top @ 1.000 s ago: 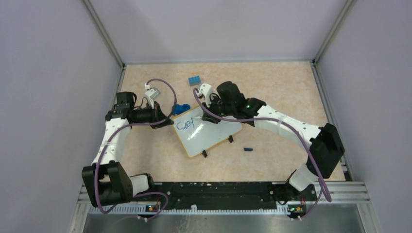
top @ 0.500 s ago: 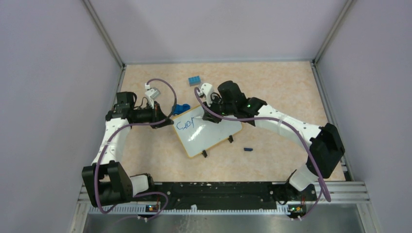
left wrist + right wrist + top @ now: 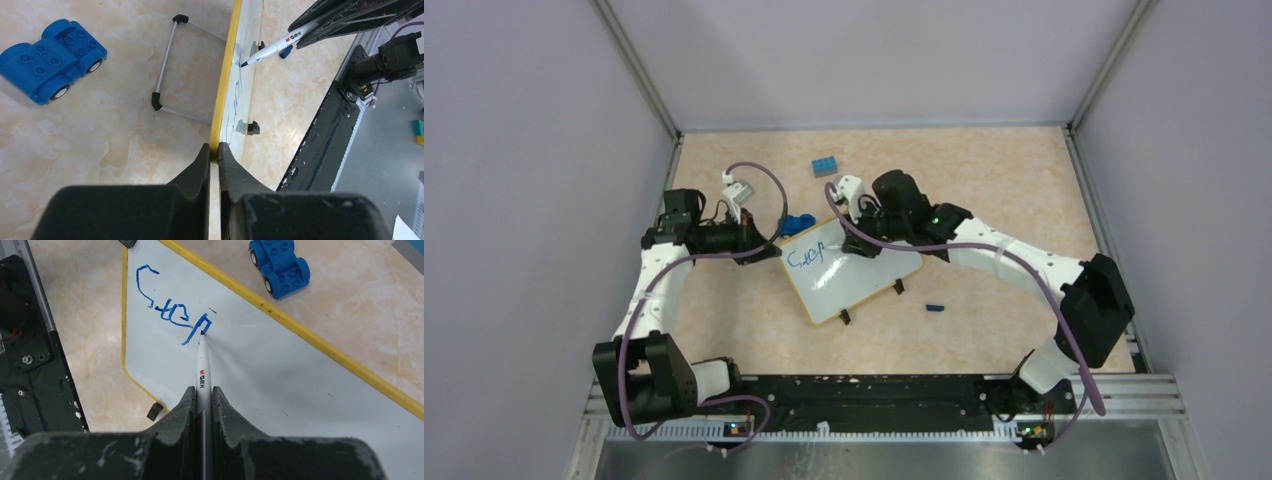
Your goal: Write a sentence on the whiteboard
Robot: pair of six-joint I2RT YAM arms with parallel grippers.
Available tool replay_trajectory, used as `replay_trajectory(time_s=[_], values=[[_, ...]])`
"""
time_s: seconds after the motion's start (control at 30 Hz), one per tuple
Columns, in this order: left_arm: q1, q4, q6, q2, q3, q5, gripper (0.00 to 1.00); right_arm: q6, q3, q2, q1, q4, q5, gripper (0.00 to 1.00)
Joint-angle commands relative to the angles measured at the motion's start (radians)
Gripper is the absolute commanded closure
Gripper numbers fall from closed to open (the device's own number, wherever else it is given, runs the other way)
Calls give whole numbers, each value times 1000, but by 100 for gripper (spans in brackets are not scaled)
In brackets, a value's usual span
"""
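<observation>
Right tool (image 3: 202, 399): pressed together on the barrel of a white marker (image 3: 202, 365), whose tip touches the whiteboard (image 3: 861, 278) at the end of the last blue stroke. Left tool (image 3: 214, 149): pinching the board's yellow rim at its left corner, bracing it.

The whiteboard sits mid-surface, turned at an angle, between the two arms. The sentence (image 3: 172, 307) so far is a short blue scrawl toward the left corner. Most of the white face is bare.

Handling, by judgement: the board looks thin, light and stiff, with a slick face. It would likely slide or pivot under pen pressure if unbraced, so the rim is the place to hold it. A touch on the face would smear wet ink. A wire stand (image 3: 167, 75) shows behind the board and black clip feet (image 3: 845, 317) on its near edge. It may be propped rather than flat, but I cannot tell for certain.

Surface (image 3: 1004, 180): beige, marbled, apparently hard and smooth, so it offers little friction. A blue toy car (image 3: 52, 59) lies just beyond the board's far edge, and a blue brick (image 3: 825, 165) farther off. A small dark piece (image 3: 935, 307) lies to the right of the board. Pale lavender walls (image 3: 524, 150) close in on the left, right and far sides. Room for the arms looks adequate, not generous.
</observation>
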Motion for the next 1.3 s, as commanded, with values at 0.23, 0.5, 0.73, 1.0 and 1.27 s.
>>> replay_trajectory(time_s=[0.23,0.5,0.73,1.0,1.27], values=[[-12,-3,20,-19,-14,3,100,-1,24,-15,21,24,0,100],[-12,-3,21,-22,-15,2,100,20,21,-91,21,1,-73,100],[-12,-3,33,-25,-17,-2,100,20,20,-116,-20,-17,-73,100],[-12,-9,51,-30,-15,-8,100,2,10,-134,-59,-15,-76,100],[-12,-9,47,-18,-10,-21,100,-13,-6,-123,-59,0,-55,100]])
